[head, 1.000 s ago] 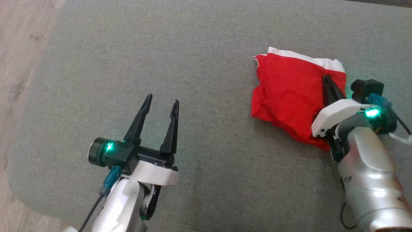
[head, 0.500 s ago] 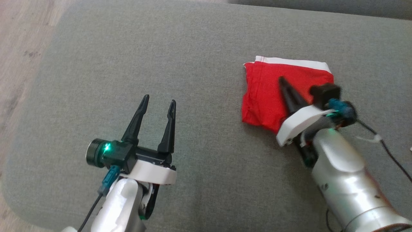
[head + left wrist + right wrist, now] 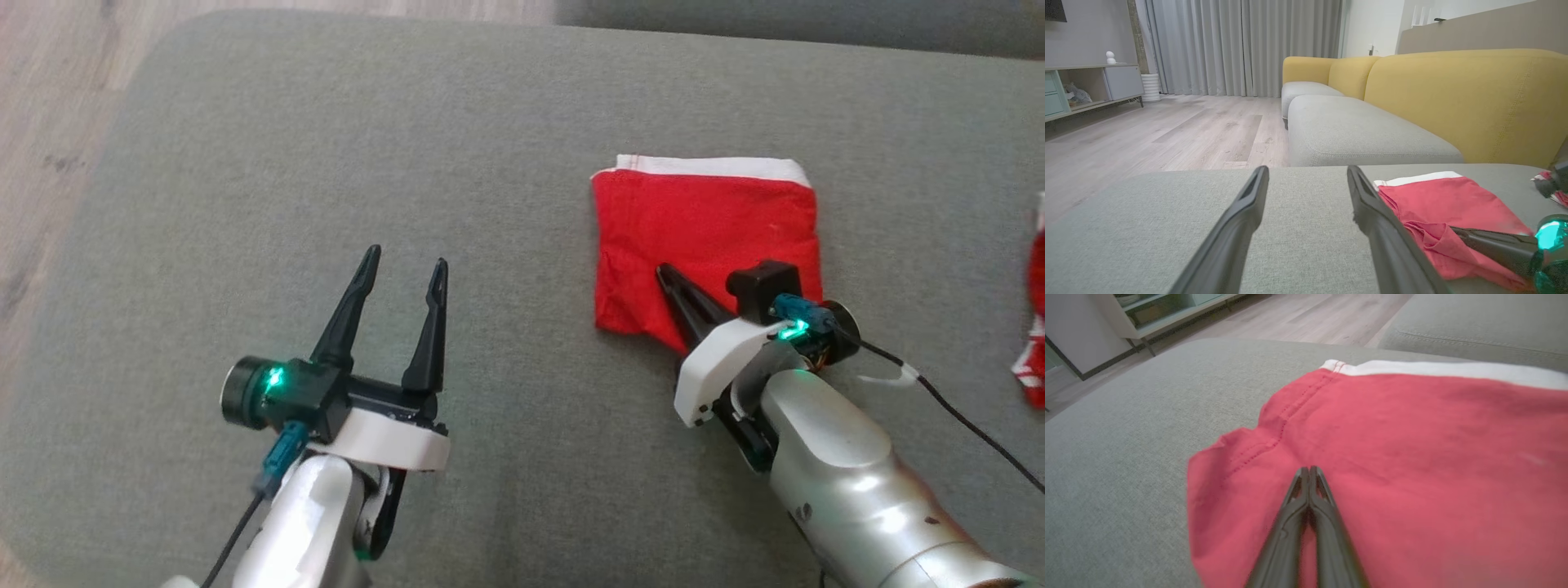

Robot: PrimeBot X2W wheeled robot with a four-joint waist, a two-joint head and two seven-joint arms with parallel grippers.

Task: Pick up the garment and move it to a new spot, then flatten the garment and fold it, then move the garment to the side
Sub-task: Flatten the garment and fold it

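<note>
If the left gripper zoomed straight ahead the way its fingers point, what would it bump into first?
Probably nothing soon. The left gripper points across bare cushion, and the garment lies off to its right. Its height is hard to judge, so it might graze the cushion.

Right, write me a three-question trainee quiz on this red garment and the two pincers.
1. True or false: the left pincer stands open above bare grey cushion.
2. Relative to the red garment, the right pincer is: A) open beside it; B) shut, tips over it; C) shut, well clear of it.
3. Fill in: the garment's far edge carries a ___ band.
Key: 1 true; 2 B; 3 white.
</note>
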